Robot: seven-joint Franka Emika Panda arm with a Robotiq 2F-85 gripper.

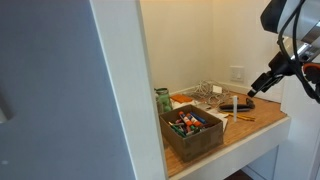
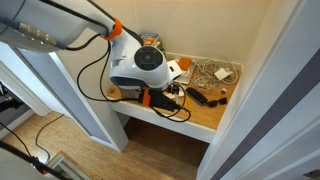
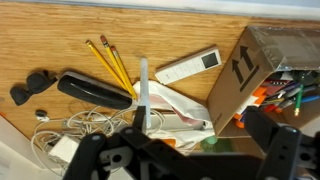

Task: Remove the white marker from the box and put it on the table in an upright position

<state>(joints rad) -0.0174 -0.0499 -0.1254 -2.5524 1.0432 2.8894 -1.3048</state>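
Observation:
The white marker [image 1: 235, 104] stands upright on the table [image 1: 262, 122], right of the brown box [image 1: 192, 135]. In the wrist view it shows as a thin white stick [image 3: 143, 85] on the wooden top, left of the box [image 3: 245, 65]. Red, orange and dark markers [image 3: 285, 97] lie in the box. My gripper [image 1: 254, 88] hangs above and just right of the marker, apart from it. Its dark fingers [image 3: 185, 152] are spread wide and hold nothing. In an exterior view the gripper shows below the arm's body [image 2: 145, 65].
Three yellow pencils [image 3: 112, 65], a white remote [image 3: 190, 66], a black handset-like thing [image 3: 92, 88], white cables [image 3: 75, 125] and a crumpled white bag [image 3: 178, 105] lie around the marker. A green cup [image 1: 162, 100] stands behind the box. Walls enclose the nook.

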